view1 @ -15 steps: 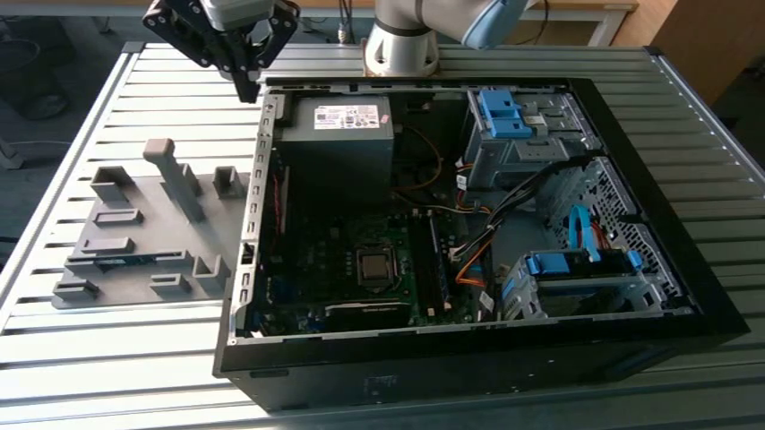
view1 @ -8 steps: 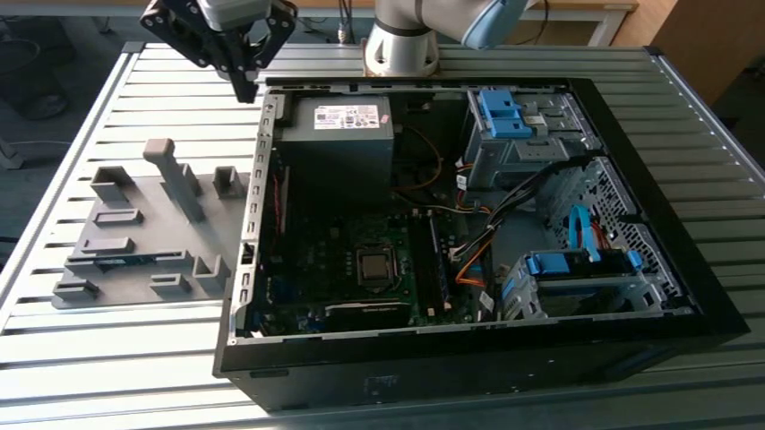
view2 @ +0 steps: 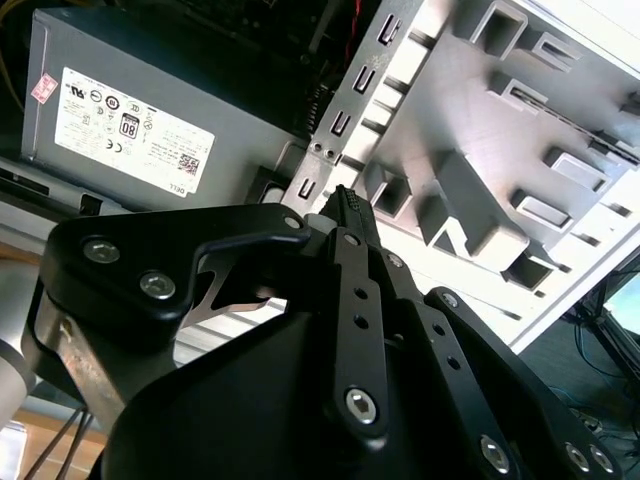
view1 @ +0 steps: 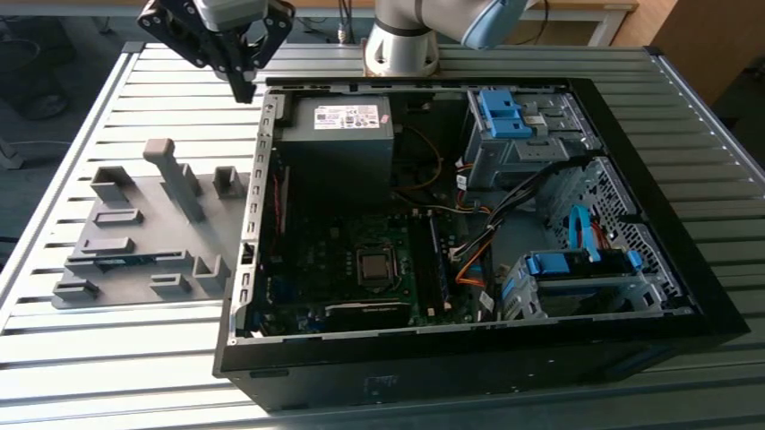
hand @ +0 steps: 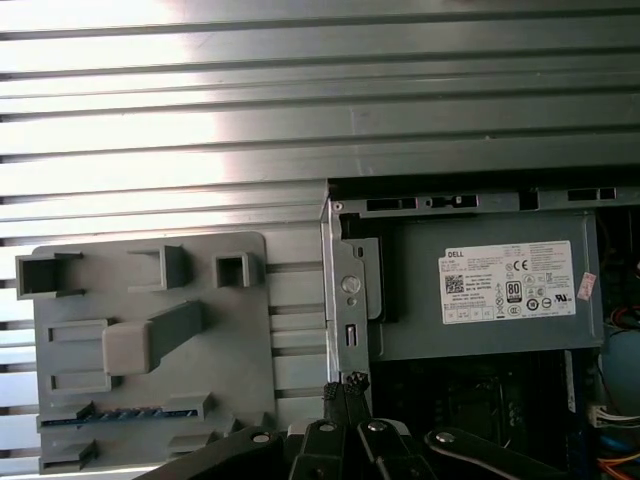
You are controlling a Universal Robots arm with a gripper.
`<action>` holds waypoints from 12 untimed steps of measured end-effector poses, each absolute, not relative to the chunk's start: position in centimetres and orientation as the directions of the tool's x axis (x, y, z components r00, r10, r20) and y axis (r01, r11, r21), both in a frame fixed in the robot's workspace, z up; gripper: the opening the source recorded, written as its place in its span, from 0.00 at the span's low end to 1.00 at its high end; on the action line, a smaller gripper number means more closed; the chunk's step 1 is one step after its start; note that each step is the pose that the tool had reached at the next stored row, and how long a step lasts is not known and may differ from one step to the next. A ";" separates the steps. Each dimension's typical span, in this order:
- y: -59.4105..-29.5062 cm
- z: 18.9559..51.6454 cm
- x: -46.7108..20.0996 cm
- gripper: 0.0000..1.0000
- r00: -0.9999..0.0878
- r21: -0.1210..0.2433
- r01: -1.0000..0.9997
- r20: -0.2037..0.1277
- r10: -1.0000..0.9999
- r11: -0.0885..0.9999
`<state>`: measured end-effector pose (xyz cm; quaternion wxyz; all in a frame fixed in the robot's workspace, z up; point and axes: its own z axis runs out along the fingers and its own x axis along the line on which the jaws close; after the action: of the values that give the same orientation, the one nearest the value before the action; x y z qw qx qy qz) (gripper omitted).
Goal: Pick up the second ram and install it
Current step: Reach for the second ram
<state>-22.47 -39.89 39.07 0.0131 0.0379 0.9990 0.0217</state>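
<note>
Gripper (view1: 245, 88) fingers pressed together, nothing between them. It hangs over the slatted worktop (view1: 120, 358) at the corner of the open PC case (view1: 478, 363), near the grey power supply (view1: 340, 134). Second ram (view1: 125, 260) lies in a slot of the grey holder plate (view1: 156, 202), beside the case on the exterior view's left, well apart from the gripper. The first wrist view shows its blue edge (hand: 125, 413).

The gripper (view1: 244, 88), fingers drawn together and empty, hangs over the slatted table (view1: 120, 376) at eleven o'clock from the open computer case (view1: 478, 349). At the case's nine o'clock sits a grey holder plate (view1: 143, 202), with the second ram (view1: 129, 261) slotted in toward its seven o'clock.
</note>
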 end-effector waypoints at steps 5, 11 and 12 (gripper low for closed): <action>-39.9 39.1 -22.6 0.11 -0.997 0.044 0.075 -0.024 0.076 0.996; -39.9 39.1 -22.8 0.11 -0.997 0.044 0.075 -0.024 0.076 0.996; -39.9 39.1 -22.8 0.11 -0.997 0.044 0.075 -0.024 0.076 0.996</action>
<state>-22.78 -39.89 39.07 0.0130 0.0378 0.9990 0.0217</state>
